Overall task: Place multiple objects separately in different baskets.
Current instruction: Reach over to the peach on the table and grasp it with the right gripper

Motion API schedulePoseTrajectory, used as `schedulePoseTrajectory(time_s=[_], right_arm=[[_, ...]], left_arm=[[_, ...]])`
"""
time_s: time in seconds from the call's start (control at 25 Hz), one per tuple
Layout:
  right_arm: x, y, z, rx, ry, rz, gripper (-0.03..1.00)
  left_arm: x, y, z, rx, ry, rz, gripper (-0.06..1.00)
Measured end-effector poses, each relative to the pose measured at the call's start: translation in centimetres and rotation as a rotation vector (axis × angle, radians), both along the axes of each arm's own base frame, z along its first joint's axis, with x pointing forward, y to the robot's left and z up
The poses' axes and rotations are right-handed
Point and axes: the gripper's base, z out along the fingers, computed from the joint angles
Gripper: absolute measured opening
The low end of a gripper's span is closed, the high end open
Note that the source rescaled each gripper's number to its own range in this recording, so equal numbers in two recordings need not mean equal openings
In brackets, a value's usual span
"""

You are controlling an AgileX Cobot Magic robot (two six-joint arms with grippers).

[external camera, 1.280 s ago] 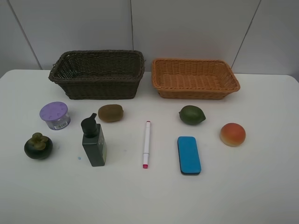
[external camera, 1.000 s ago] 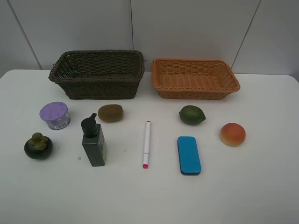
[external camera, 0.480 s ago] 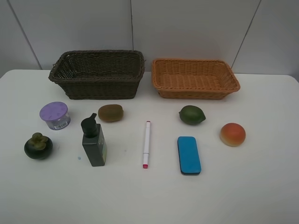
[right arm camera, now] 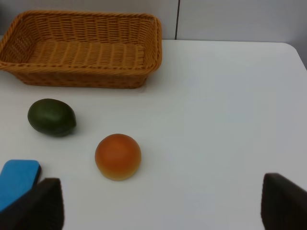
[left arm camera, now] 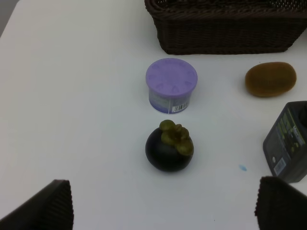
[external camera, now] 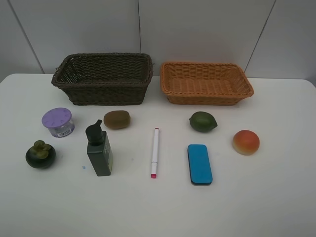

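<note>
Both baskets stand at the back of the white table: the dark brown basket [external camera: 102,78] on the left, the orange-tan basket [external camera: 206,83] on the right, nothing inside either. In front lie the purple-lidded jar [external camera: 58,122], mangosteen [external camera: 40,154], pump bottle [external camera: 99,150], kiwi [external camera: 117,119], white pen [external camera: 155,151], blue eraser [external camera: 199,164], green fruit [external camera: 203,121] and orange-red fruit [external camera: 246,141]. My left gripper [left arm camera: 163,211] hangs open on the near side of the mangosteen [left arm camera: 169,147]. Near the orange-red fruit [right arm camera: 118,156], my right gripper [right arm camera: 160,206] is open too. Neither arm shows in the high view.
Grey wall panels rise right behind the baskets. The table's front half, nearer than the objects, is bare white surface [external camera: 158,212]. A small blue speck [external camera: 83,167] marks the table beside the bottle.
</note>
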Motion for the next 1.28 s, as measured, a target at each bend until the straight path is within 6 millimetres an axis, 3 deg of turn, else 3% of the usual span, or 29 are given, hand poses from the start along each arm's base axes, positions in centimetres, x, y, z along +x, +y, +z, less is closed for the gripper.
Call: schedulePoseTrajectory(time_s=[0.32, 0.44, 0.96, 1.28], right_arm=[[0.0, 0.0, 0.0, 0.006, 0.0, -0.003, 1.0], [0.8, -0.1, 0.0, 0.045, 0.05, -0.021, 1.0], [11.7, -1.4, -2.5, 0.078, 0.651, -0.059, 1.0], [18.7, -2.0, -4.1, 0.079, 0.738, -0.055, 1.0]], left_arm=[[0.0, 0.0, 0.0, 0.0, 0.0, 0.0, 1.0], [0.0, 0.0, 0.0, 0.0, 0.0, 0.0, 1.0], [0.0, 0.0, 0.0, 0.0, 0.0, 0.0, 1.0], [0.0, 0.0, 0.0, 0.0, 0.0, 0.0, 1.0]])
